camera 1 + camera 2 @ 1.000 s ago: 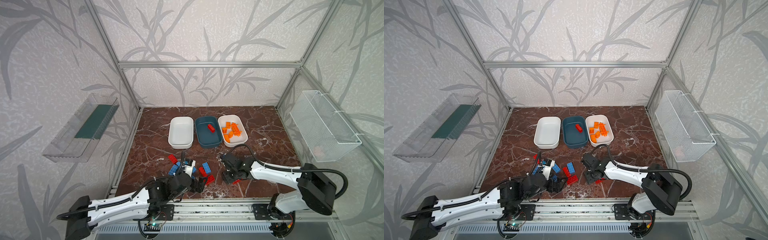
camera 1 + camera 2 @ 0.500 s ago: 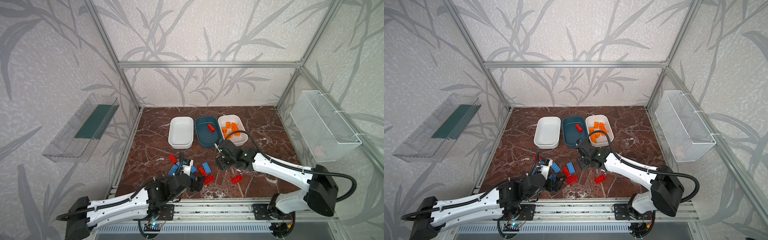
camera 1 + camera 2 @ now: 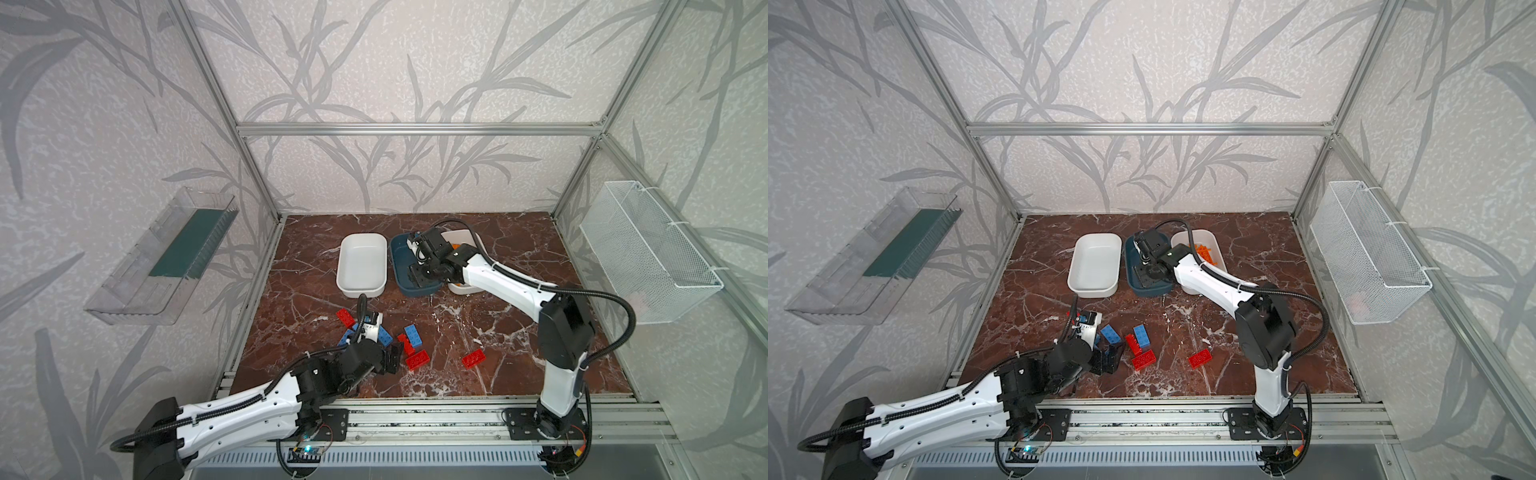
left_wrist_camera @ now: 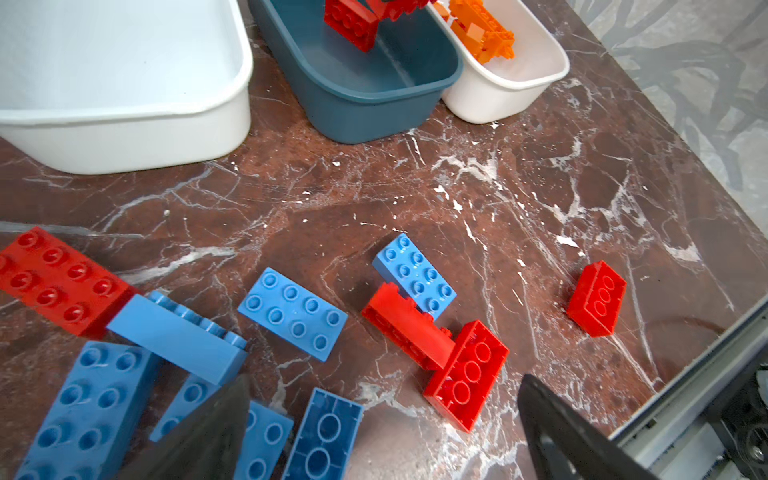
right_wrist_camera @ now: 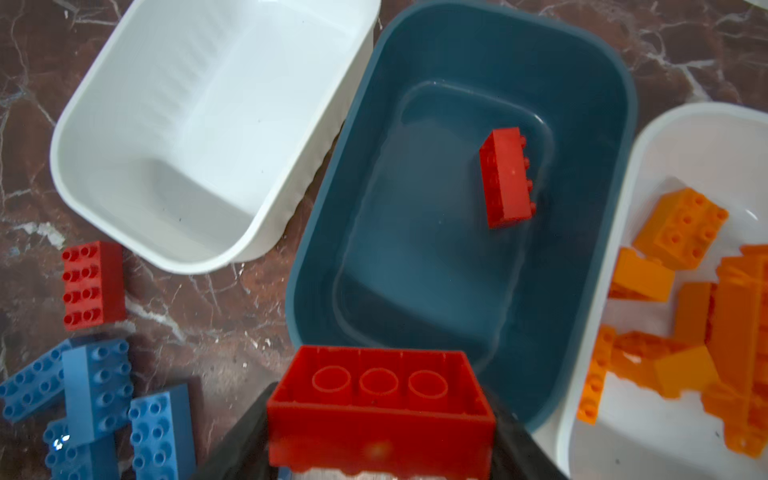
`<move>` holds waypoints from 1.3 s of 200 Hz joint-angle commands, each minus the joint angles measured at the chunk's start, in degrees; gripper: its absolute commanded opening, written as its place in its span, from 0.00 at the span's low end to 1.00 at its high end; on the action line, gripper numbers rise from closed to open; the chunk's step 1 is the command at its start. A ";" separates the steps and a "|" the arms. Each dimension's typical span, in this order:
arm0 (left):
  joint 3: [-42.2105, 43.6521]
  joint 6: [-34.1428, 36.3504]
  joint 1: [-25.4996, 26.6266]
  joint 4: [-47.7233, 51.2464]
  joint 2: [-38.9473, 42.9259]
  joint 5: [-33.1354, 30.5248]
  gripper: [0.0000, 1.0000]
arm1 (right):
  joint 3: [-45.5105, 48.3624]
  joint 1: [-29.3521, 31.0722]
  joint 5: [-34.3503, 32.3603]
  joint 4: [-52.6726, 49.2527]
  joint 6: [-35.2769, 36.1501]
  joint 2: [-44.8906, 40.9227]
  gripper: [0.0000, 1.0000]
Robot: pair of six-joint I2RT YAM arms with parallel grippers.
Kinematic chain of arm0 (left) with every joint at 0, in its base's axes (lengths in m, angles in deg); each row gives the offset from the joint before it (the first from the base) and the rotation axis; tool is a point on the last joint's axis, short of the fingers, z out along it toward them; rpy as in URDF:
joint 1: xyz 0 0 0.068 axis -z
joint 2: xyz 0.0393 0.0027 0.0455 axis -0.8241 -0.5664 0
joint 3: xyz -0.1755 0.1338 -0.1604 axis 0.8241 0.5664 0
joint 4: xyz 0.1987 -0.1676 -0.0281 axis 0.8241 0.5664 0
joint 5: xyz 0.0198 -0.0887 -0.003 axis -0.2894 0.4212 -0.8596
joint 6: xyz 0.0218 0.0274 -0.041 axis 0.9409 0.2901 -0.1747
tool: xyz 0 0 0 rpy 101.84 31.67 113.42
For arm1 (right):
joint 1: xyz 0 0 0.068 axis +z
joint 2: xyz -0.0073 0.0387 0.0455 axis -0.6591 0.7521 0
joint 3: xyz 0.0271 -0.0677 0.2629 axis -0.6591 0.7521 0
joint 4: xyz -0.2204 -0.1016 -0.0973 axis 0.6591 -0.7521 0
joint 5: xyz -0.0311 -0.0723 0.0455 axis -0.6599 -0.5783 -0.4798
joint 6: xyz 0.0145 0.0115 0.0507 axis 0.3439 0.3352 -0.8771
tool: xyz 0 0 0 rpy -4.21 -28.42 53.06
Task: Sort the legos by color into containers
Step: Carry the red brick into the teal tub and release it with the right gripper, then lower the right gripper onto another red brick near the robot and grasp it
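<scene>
— Holding anything, that right claw (image 5: 380, 440)?
— Yes, half-open jaws clamp a red brick (image 5: 374, 386); it has risen from the table (image 3: 498, 332), dark teal tub (image 5: 415, 270) now beneath it.
— Left claw (image 4: 382, 436)?
— Spread wide, empty, blue bricks (image 4: 293, 311) below.

Three tubs stand in a row at the bench's (image 3: 478, 324) far middle: left white tub (image 3: 360, 264) empty, teal tub (image 5: 415, 270) holding a red brick (image 5: 507, 178) on its side, right white tub (image 4: 498, 99) holding orange bricks (image 5: 681, 224). A second red brick (image 5: 378, 407), underside up, is clamped in the right gripper (image 5: 380, 432) above the teal tub's near end. Blue bricks (image 4: 293, 311) and red bricks (image 4: 465, 374) lie loose near-left.
</scene>
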 commanded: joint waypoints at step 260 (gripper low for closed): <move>1.42 -4.56 -5.89 0.72 7.55 15.98 0.99 | 34.19 0.80 1.71 -1.45 -5.03 -25.45 0.81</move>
